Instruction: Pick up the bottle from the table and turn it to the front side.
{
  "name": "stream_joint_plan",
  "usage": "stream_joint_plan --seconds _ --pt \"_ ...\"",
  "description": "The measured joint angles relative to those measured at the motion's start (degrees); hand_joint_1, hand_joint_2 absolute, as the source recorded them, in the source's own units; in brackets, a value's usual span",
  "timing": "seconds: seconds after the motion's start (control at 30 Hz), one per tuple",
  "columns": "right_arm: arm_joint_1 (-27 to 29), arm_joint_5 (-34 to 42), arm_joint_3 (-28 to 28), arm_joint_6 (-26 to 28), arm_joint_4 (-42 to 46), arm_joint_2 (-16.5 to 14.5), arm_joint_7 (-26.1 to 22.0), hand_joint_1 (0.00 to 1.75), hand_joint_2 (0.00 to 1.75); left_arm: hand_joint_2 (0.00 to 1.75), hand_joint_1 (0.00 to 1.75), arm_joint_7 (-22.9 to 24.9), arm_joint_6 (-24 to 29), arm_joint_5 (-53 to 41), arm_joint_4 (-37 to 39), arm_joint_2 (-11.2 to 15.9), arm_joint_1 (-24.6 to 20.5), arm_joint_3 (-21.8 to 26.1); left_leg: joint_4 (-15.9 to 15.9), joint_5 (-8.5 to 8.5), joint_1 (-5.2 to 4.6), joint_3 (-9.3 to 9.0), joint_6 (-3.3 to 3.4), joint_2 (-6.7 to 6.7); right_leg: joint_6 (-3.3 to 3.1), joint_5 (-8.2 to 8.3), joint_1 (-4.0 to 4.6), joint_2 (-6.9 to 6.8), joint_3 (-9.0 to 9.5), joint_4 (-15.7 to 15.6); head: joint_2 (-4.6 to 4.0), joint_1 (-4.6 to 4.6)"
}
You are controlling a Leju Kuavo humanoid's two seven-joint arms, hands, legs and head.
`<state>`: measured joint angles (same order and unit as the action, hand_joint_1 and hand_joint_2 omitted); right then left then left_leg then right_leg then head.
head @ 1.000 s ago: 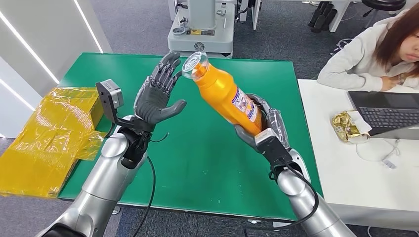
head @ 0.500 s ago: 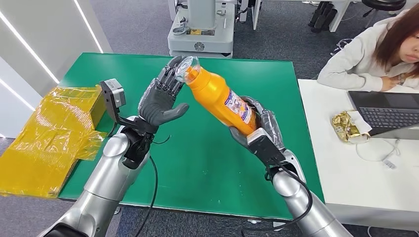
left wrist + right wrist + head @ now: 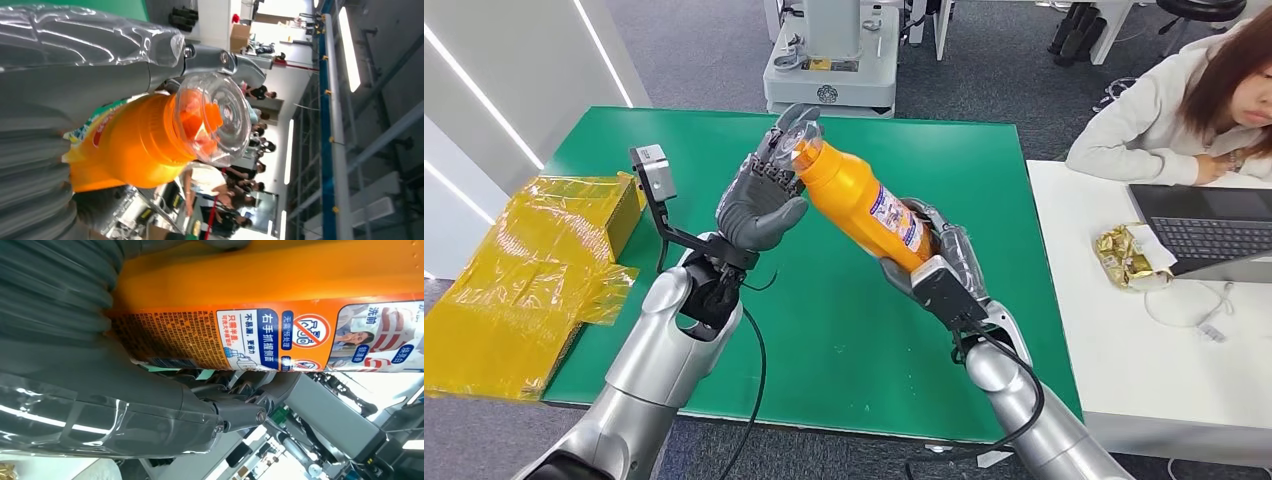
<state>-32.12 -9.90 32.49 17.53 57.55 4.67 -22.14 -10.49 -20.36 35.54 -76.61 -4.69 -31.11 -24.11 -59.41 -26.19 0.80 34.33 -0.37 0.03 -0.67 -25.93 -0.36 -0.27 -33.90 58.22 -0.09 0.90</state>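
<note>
1. Bottle: glossy orange plastic, rounded body, clear domed cap, printed label. Held in the air above the green tabletop, long axis tilted, cap up and toward the left hand.
2. Right hand: grey fingers wrapped around the bottle's base end, gripping it.
3. Left hand: upright, palm facing the bottle; fingers spread beside the cap, holding nothing.
</note>
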Motion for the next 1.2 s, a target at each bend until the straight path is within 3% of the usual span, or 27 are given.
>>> stream_joint_plan --seconds 0.47,0.97,1.2 --pt "1.7 -6.4 0.6 7.5 5.5 -0.4 -0.1 1.75 1.75 1.75 0.0 -1.8 5.6 -1.0 0.0 -1.3 -0.1 -0.6 0.0 0.0 0.0 0.0 0.0 0.02 0.0 0.0 0.0 0.03 -0.04 0.0 0.0 0.0" --pt "2.9 -7.6 1.0 8.3 8.3 -0.4 0.2 1.74 1.75 1.75 0.0 -2.2 6.6 -1.3 0.0 -1.7 -0.1 -0.6 0.0 0.0 0.0 0.01 0.0 0.01 0.0 0.0 0.0 0.03 -0.04 0.0 0.0 -0.01" --pt "3.0 -10.2 1.1 6.6 8.7 -1.2 3.5 1.71 1.75 1.75 0.0 -1.5 7.0 0.0 0.0 -2.5 -0.1 -0.8 0.0 0.0 0.0 0.02 0.0 0.01 0.0 0.0 0.0 0.02 -0.05 0.0 0.0 0.0"
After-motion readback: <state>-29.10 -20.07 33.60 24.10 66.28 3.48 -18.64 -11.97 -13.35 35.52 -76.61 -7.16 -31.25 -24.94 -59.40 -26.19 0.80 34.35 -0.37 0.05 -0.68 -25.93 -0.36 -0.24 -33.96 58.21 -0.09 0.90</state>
